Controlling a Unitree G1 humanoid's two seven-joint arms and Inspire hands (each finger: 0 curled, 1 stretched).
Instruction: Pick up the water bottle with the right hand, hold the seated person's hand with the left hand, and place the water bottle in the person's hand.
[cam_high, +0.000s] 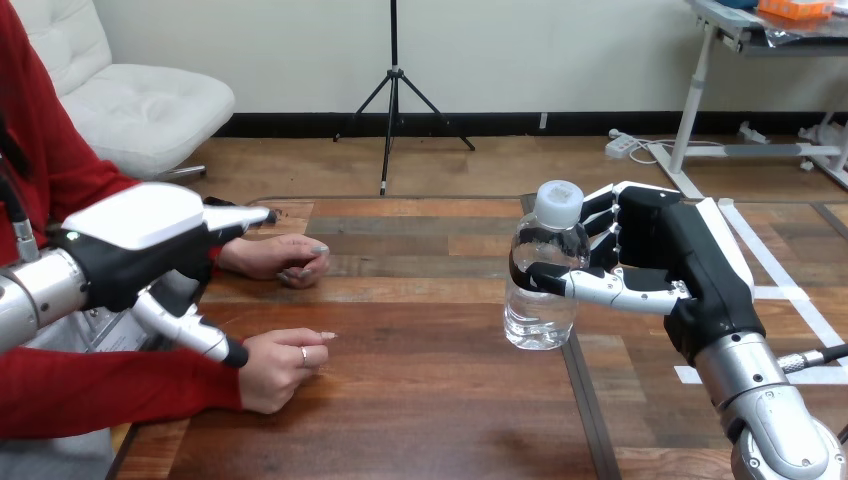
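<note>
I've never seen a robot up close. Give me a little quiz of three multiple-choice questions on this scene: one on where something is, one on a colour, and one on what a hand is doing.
1. Where on the table is the water bottle?
A) at the far left edge
B) right of the middle, at the robot's right hand
C) at the near edge, in the middle

2. What colour is the bottle's cap?
A) blue
B) red
C) white

3. What is the right hand doing?
A) lying flat and open on the table
B) curled round the water bottle
C) shut in a fist, holding nothing

Answers:
1 B, since the bottle shows right of the middle, against the right hand.
2 C, since the cap on top is plainly white.
3 B, since the thumb crosses the bottle's front and the fingers reach round behind it.
</note>
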